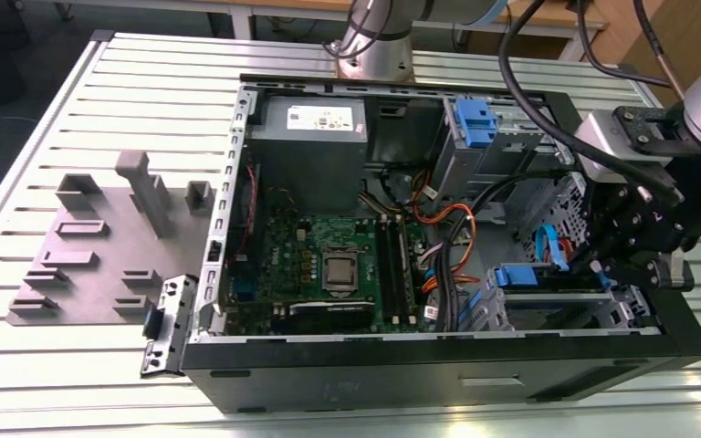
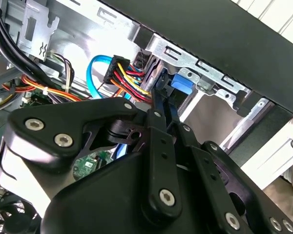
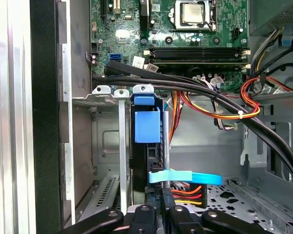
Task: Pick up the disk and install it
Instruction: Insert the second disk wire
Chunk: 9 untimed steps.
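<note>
The disk (image 3: 147, 124) stands on edge in the grey drive cage (image 3: 105, 146) at the case's corner, its blue carrier tab facing the motherboard. In the exterior view its blue tab (image 1: 524, 276) shows in the cage at the case's near right. My gripper (image 2: 160, 95) reaches into the case from the exterior view's right (image 1: 591, 266). Its black fingers (image 2: 158, 146) run close together up to the blue carrier (image 2: 179, 85) and look shut on the disk's edge. The fingers' lower part hides the disk's rear end in both wrist views.
A flat blue data cable (image 3: 185, 177) and red-yellow power wires (image 3: 185, 191) lie just beside the disk. Thick black cables (image 3: 210, 95) cross above the cage. A second blue-tabbed caddy (image 1: 475, 123) sits in the upper cage, by the grey power supply (image 1: 314, 119). The motherboard (image 1: 326, 265) lies to the left.
</note>
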Motion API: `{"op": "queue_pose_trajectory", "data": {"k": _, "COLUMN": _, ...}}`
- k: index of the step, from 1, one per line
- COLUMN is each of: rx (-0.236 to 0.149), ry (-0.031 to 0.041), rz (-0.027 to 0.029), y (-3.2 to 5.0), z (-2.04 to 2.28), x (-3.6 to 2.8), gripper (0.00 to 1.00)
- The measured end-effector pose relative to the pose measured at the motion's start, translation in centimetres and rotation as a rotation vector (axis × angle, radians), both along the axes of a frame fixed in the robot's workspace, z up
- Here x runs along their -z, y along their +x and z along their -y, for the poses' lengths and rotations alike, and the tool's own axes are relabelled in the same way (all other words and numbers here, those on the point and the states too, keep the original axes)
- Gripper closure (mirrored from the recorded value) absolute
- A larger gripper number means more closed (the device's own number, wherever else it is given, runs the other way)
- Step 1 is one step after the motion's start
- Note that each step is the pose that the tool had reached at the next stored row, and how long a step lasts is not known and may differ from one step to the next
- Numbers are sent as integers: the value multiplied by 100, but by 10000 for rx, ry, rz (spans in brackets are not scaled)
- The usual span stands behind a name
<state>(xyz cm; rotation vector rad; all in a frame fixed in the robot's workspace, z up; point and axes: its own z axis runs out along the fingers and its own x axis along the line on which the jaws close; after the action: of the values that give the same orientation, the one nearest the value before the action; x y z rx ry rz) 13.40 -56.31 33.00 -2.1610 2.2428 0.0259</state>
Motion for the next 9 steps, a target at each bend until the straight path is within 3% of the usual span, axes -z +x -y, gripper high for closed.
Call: {"op": "queue_pose_trajectory", "data": {"k": 9, "rx": 0, "ry": 0, "rz": 0, "y": 0, "z": 0, "x": 19, "gripper": 83}}
